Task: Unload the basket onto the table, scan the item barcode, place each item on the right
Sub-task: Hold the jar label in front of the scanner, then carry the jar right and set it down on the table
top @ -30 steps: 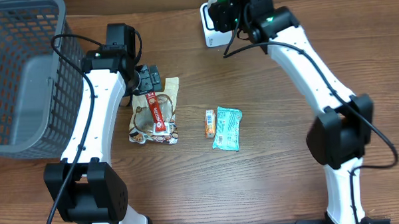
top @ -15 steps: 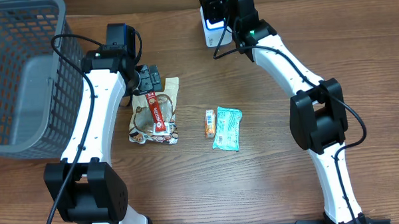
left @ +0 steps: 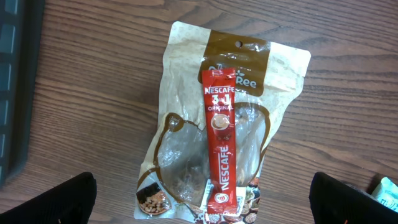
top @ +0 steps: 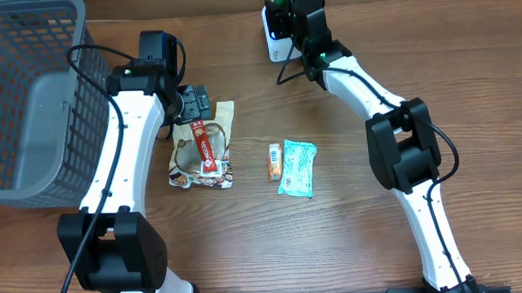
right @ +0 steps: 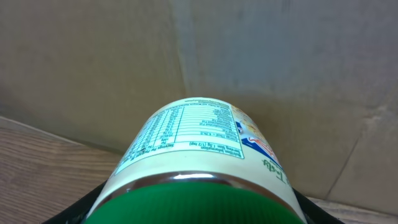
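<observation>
- The right pincer (top: 287,6), at the far edge of the wooden worktop (top: 351,230), is closed around a jar (right: 199,155) with a green lid, gripping it at the lid end.
- The jar is held off the worktop, just above and beside a white scanner (top: 273,40) that stands upright at that far edge.
- In the right wrist view the jar's pale label shows a nutrition table facing up. No barcode is visible there, so it probably sits on another side of the label.
- To do this step well, the wrist likely needs to roll the jar slowly until the barcode faces the scanner's window. It should then pause there, square to the window and steady.
- The label is curved and shiny, so a slight tilt may help avoid glare.
- The grip should be kept firm, because a round jar can twist in the pincer as it turns.
- The left pincer (top: 194,105) is spread wide and holds nothing. It hovers above a brown pouch (left: 249,81) with a red coffee stick (left: 221,143) lying on it.
- It is well apart from the scanning and can wait.
</observation>
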